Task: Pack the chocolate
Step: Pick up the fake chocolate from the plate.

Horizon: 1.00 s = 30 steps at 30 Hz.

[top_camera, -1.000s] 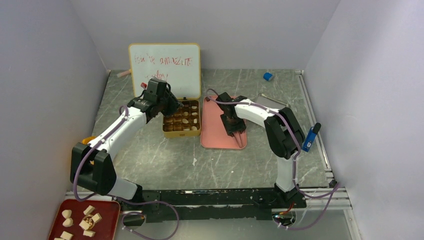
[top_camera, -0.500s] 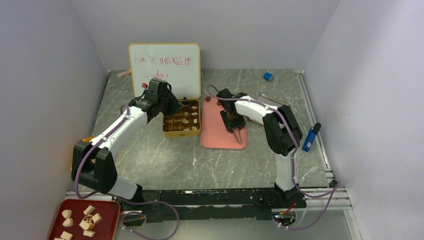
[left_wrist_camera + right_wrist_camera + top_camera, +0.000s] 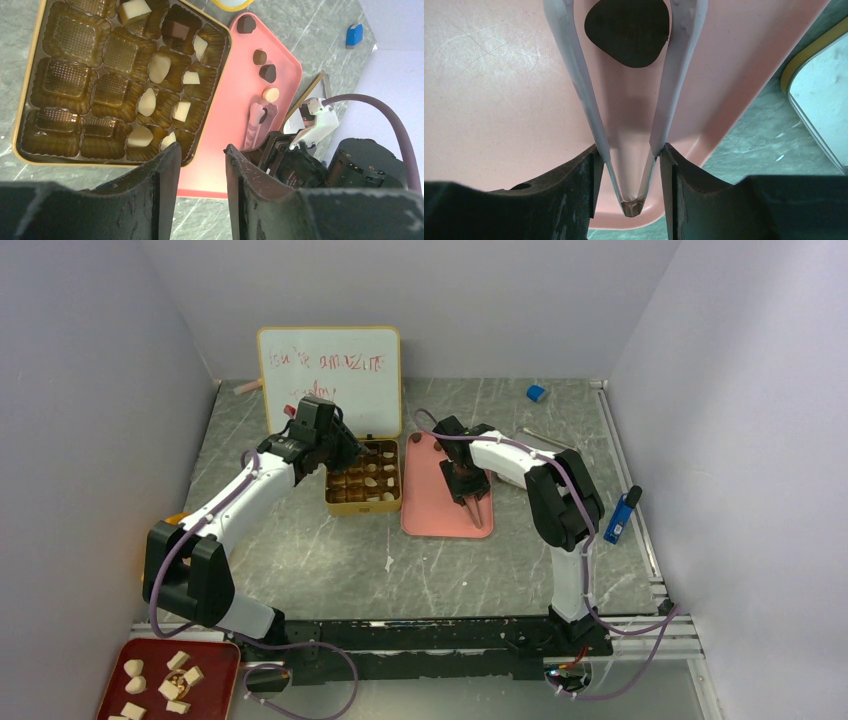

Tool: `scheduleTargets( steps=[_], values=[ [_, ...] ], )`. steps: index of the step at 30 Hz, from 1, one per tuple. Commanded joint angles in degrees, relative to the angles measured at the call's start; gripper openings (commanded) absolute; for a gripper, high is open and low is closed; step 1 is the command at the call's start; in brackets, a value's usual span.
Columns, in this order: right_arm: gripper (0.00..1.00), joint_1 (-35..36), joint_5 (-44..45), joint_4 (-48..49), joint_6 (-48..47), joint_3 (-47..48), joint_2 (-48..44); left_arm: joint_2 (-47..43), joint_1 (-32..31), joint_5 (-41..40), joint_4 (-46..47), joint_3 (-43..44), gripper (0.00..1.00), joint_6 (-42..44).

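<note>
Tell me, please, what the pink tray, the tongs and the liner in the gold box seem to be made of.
The pink tray: probably moulded plastic, matt, finely scratched. The tongs: likely thin metal, smooth with a soft sheen. The liner: seemingly thin formed plastic, translucent brown, glossy, with ribbed cup floors.

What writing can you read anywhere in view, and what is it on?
"you're amazing": red handwriting, top line on the whiteboard; blurred, so a likely reading only.
Second line on the whiteboard: too small to read.
Box, tray, tongs: no lettering visible.
</note>
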Motion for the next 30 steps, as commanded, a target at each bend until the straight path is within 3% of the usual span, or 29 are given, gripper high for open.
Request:
scheduleTargets(
  steps=[1,17,23,30],
  values=[
    [0.49,-0.22,-0.50,1.59,0.41,-1.28,4.02,-0.96,0.21,0.98,1.66,0.41,0.43,-0.55],
    [0.51,-0.24,-1.01,0.29,1.06,0.53,4.96,-1.81,0.19,1.24,1.39,-0.19,0.43,-0.65],
    [0.21,-0.21,0.04,0.82,1.54,-1.96,0.83,-1.99,0.24,1.63,1.48,-0.42,0.43,-0.96],
    [0.17,0.07,1.10,-0.38,2.34,-2.74,-3.32,-2.54,0.20,2.11,1.39,-0.31,0.43,-0.73]
  ],
)
